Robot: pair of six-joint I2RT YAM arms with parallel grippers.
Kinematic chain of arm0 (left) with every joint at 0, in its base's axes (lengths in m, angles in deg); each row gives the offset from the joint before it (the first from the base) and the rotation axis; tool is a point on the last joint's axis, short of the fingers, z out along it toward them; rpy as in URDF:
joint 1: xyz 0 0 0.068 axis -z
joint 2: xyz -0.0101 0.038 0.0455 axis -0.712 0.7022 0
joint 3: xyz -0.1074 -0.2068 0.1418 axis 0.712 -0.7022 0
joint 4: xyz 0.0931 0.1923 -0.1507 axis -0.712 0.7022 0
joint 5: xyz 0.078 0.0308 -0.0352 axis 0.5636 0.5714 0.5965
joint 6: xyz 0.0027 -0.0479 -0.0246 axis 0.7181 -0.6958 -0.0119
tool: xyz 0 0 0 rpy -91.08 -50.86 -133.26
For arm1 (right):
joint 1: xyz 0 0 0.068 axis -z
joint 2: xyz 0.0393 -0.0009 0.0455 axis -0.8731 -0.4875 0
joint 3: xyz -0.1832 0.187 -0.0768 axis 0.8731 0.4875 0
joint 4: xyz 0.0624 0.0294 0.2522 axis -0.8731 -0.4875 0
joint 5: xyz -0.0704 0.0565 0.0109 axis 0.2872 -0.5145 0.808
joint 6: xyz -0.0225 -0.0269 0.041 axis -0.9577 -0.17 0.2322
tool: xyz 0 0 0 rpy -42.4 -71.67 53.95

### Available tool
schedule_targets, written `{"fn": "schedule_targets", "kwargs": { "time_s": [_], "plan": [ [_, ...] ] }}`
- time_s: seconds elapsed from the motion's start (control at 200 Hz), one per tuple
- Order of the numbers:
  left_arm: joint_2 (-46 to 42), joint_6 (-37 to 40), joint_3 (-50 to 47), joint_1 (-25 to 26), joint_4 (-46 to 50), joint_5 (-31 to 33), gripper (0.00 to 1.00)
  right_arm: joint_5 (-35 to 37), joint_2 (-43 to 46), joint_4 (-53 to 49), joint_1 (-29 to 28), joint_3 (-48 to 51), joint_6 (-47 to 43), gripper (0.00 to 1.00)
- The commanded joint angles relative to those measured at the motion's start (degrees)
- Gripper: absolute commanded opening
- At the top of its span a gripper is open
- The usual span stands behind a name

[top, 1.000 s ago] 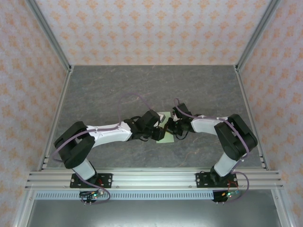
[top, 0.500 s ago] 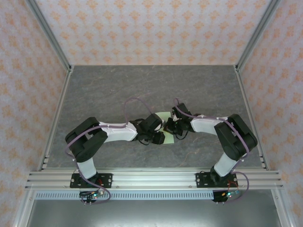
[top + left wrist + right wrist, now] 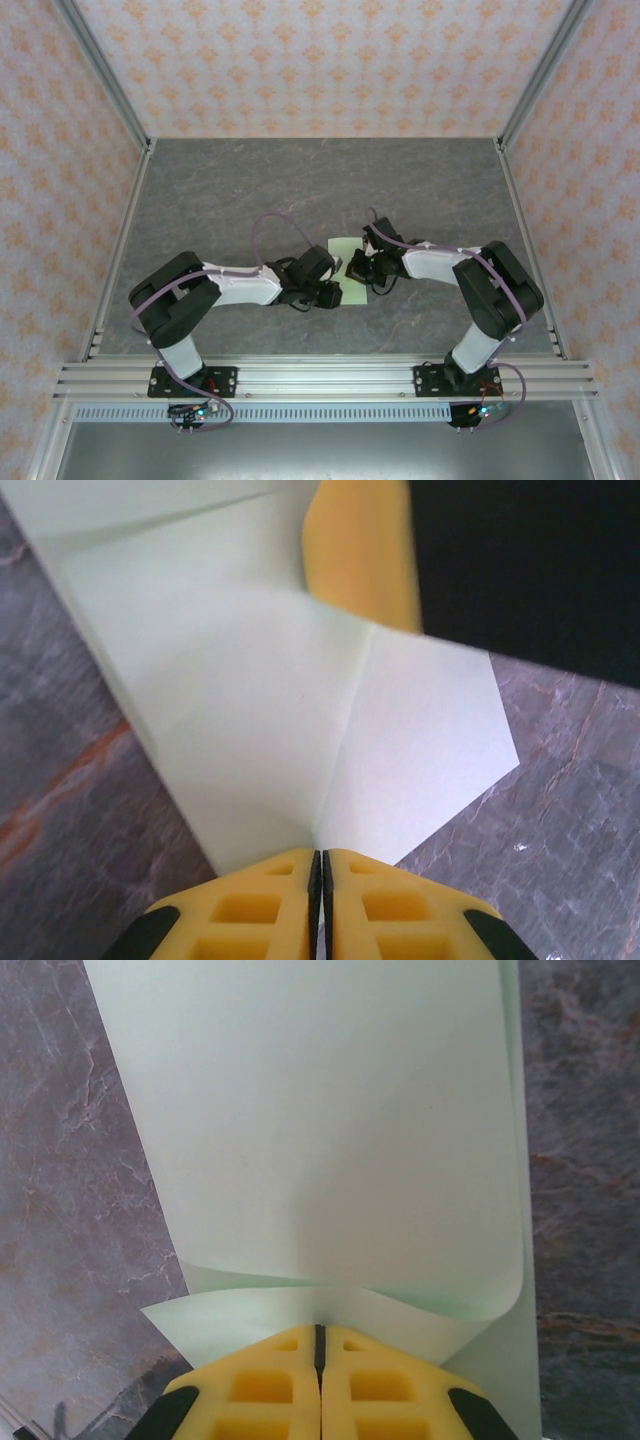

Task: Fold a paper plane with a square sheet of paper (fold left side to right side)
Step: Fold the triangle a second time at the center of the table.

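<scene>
The square sheet of paper (image 3: 345, 246), pale green, lies mid-table between both grippers, partly folded over itself. In the left wrist view the sheet of paper (image 3: 260, 710) shows a raised crease running straight into my left gripper (image 3: 320, 855), which is slightly open at its near edge. The left gripper (image 3: 332, 292) sits at the sheet's near-left side. My right gripper (image 3: 320, 1328) is shut on the paper (image 3: 330, 1130), whose upper layer curls over at the right. From above, the right gripper (image 3: 357, 266) is on the sheet's right side. A yellow right finger (image 3: 360, 550) shows beyond the paper.
The grey marbled tabletop (image 3: 250, 190) spreads around the paper. Patterned walls and metal posts (image 3: 105, 70) enclose the table. An aluminium rail (image 3: 320, 378) runs along the near edge by the arm bases.
My left arm has drawn back toward the near side and its jaws have closed further on the paper. The far end of the sheet shows more. The right arm has stayed still.
</scene>
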Motion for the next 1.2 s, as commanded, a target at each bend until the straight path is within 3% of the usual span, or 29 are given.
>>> {"fn": "schedule_targets", "kwargs": {
  "time_s": [0.0, 0.27, 0.53, 0.911, 1.196],
  "plan": [
    [-1.7, -2.2, -3.7, -0.1, 2.6, 0.9, 0.11, 4.2, -1.5, -6.1, -0.1, 0.2, -1.3, 0.06],
    [-5.3, -3.8, -7.5, -0.2, 2.2, 2.0, 0.09, 3.9, -1.6, -6.2, -0.1, -0.1, -1.5, 0.06],
    [-10.0, -2.6, -4.8, -1.4, 4.2, 0.6, 0.09, 3.4, -1.6, -6.1, -0.2, -0.4, -1.6, 0.06],
    [-2.7, -0.2, 2.3, -1.7, 4.2, -0.4, 0.09, 3.3, -1.9, -6.1, -0.8, -1.0, -1.6, 0.06],
    [0.7, -0.4, 1.2, -1.7, 4.6, 1.4, 0.08, 3.1, -0.5, -6.0, -1.0, -1.1, -2.2, 0.06]
  ]
}}
